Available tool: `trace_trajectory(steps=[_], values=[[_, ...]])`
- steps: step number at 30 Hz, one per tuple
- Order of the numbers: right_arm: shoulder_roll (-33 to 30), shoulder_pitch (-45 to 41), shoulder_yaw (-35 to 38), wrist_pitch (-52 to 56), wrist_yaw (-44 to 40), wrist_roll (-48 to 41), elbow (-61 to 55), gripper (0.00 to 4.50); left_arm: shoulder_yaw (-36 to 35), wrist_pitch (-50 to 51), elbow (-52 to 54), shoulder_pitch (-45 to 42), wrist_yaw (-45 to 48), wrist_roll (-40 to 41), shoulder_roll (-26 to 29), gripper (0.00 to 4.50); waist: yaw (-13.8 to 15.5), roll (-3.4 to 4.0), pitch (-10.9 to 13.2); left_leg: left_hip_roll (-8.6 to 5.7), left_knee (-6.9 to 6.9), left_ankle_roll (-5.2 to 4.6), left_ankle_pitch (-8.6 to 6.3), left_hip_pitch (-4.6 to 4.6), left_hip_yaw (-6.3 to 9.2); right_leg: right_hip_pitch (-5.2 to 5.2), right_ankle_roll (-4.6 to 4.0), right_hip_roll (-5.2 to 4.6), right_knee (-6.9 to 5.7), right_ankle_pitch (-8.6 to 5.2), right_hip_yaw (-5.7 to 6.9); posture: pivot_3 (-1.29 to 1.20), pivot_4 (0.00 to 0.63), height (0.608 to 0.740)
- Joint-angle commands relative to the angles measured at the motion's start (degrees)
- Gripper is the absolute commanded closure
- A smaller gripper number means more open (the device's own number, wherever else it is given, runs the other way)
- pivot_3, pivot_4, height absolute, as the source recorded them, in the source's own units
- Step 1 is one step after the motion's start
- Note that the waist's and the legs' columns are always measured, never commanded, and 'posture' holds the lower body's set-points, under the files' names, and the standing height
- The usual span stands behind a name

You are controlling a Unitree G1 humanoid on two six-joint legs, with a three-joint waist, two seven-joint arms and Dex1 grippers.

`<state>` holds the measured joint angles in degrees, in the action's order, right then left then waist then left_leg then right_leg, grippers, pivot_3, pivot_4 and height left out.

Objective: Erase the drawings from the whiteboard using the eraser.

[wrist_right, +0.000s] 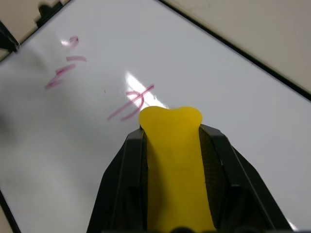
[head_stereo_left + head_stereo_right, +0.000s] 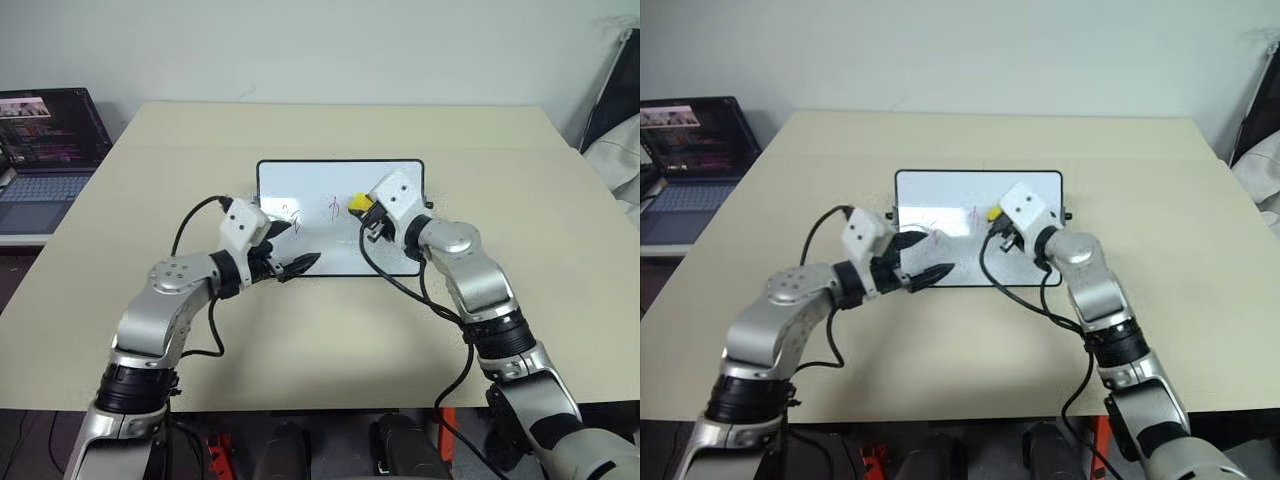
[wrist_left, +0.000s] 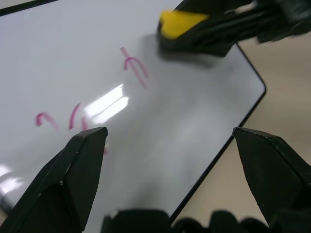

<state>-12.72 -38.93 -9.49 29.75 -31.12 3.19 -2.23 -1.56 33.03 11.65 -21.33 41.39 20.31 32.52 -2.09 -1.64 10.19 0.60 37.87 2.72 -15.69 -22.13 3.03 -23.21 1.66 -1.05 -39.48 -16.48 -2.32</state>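
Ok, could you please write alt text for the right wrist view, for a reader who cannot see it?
The right claw is shut on the yellow eraser, in front of the glossy whiteboard. The eraser's tip is just short of one pink drawing, and more pink marks lie farther along the board.

The whiteboard (image 2: 340, 190), white and black-framed, is standing upright. Red-pink drawings (image 1: 130, 104) are showing near its middle. The yellow eraser (image 1: 175, 160) is sitting just beside one scribble.

A beige table (image 2: 300, 340) stands against a pale wall (image 2: 300, 45), an open laptop (image 2: 45, 150) alongside.
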Motion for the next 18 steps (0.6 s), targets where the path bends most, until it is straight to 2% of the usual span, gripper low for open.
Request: trace_trajectory(steps=[1,6,10,15,18], values=[[-0.6,4.2,3.0,0.0,-2.8,-6.2,-11.1,3.37,-4.6,-0.7,5.0,2.2,-1.6,2.2,0.2,0.00,0.1,0.00,0.0,0.00,0.00,0.00,0.00,-0.03,0.01,0.00,0.00,0.00,0.06,0.00,0.00,0.00,0.150,0.740],[-4.1,15.1,2.6,-1.4,-6.3,-10.9,-22.3,3.38,-9.4,1.1,9.5,7.9,-4.4,5.4,-1.2,0.00,0.3,0.01,0.0,-0.03,-0.03,-0.03,-0.06,-0.48,0.20,-0.09,0.01,-0.11,0.49,0.01,0.14,0.00,0.150,0.740],[-5.3,21.4,2.8,-0.1,-6.6,-14.1,-25.6,3.38,-11.7,1.6,11.8,11.8,-5.5,7.8,-1.9,0.00,0.4,0.00,0.0,-0.05,0.00,-0.05,-0.08,-0.49,0.22,-0.07,0.03,-0.14,0.50,0.01,0.15,0.00,0.150,0.740],[-4.9,23.0,2.6,-0.8,-4.9,-15.0,-24.6,3.38,-11.5,1.3,12.8,13.5,-5.9,8.8,-1.2,0.00,0.3,0.00,0.0,-0.01,0.02,-0.05,-0.07,-0.29,0.21,0.03,0.04,-0.04,0.40,0.03,0.14,0.00,0.150,0.740],[-4.6,20.7,1.1,-1.9,-2.9,-12.8,-22.2,3.38,-10.4,1.3,12.7,13.0,-5.9,8.4,-0.6,0.00,0.3,0.00,0.0,-0.02,0.04,-0.04,-0.06,-0.26,0.19,0.06,0.05,-0.02,0.40,0.05,0.13,0.00,0.150,0.740]])
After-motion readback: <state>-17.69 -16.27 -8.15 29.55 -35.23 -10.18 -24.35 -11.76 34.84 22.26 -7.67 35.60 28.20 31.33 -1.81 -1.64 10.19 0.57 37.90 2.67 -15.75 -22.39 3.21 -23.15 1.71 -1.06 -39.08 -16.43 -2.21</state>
